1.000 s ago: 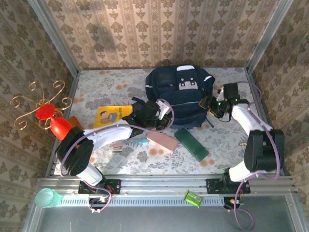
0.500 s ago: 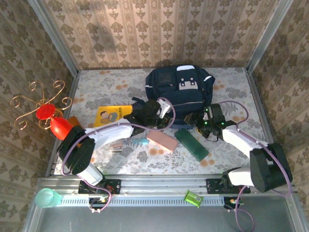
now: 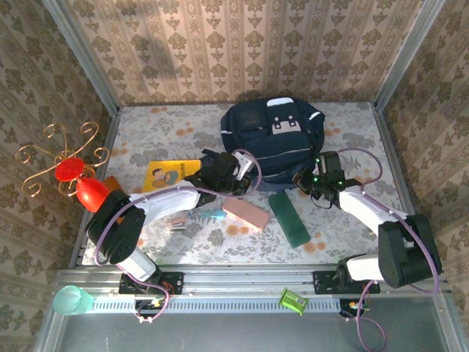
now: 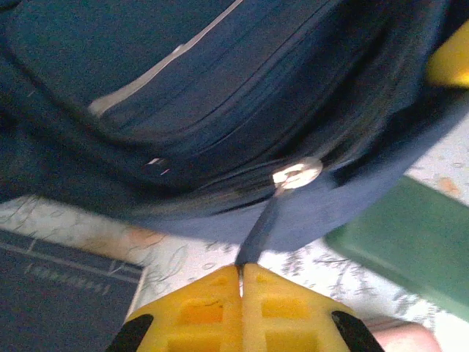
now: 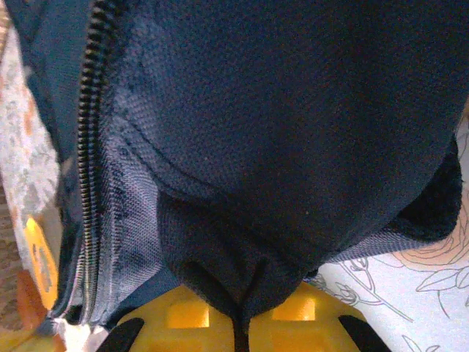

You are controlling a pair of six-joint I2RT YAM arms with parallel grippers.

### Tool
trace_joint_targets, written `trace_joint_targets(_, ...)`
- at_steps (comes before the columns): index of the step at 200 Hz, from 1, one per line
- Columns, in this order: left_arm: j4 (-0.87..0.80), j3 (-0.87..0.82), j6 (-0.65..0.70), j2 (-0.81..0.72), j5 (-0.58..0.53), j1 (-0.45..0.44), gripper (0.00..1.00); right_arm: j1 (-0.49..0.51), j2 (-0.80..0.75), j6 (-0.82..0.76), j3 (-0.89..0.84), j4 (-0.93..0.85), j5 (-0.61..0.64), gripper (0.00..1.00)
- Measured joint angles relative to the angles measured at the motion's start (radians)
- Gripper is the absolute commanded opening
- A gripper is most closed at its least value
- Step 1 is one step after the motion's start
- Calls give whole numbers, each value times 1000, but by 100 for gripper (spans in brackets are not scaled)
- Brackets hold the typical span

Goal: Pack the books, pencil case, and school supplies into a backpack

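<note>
Floral tabletop (image 3: 344, 139): R gripper (image 5: 238, 315), wide by the backpack's (image 3: 275, 139) right side a sec ago, now pinches fabric at its near edge while L gripper (image 4: 240, 275) clamps the zip pull (image 4: 260, 227), so opening's getting set up; can't see inside bag, yellow book (image 3: 167, 176) & pencil case (image 3: 245, 213) lie outside, near its front.

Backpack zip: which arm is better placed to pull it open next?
Left, probably. The left jaws pinch the zip pull of the backpack; the right jaws grip only a fold of fabric, good for bracing the bag.
</note>
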Motion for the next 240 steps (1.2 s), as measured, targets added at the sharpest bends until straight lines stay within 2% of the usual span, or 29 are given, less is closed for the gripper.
trace_joint_targets(27,-1,-25,9,0,-15,48,0,-34,-41,-43,55,-57,-27,0)
trace_joint_targets(62,1,-27,16,0,-2,65,0,-74,-39,-105,96,-115,-79,0)
trace_joint_targets(92,20,-43,24,-22,113,65,33,-82,-21,-146,109,-149,-97,0)
trace_joint_targets(103,32,-43,26,-31,169,65,40,-82,-17,-154,109,-155,-100,0)
trace_joint_targets(126,45,-34,15,-27,271,64,46,-82,-11,-157,109,-156,-101,0)
trace_joint_targets(177,42,68,5,82,396,64,50,-82,-8,-158,109,-156,-101,0)
trace_joint_targets(240,38,156,-19,174,470,64,41,-82,-4,-157,109,-154,-105,0)
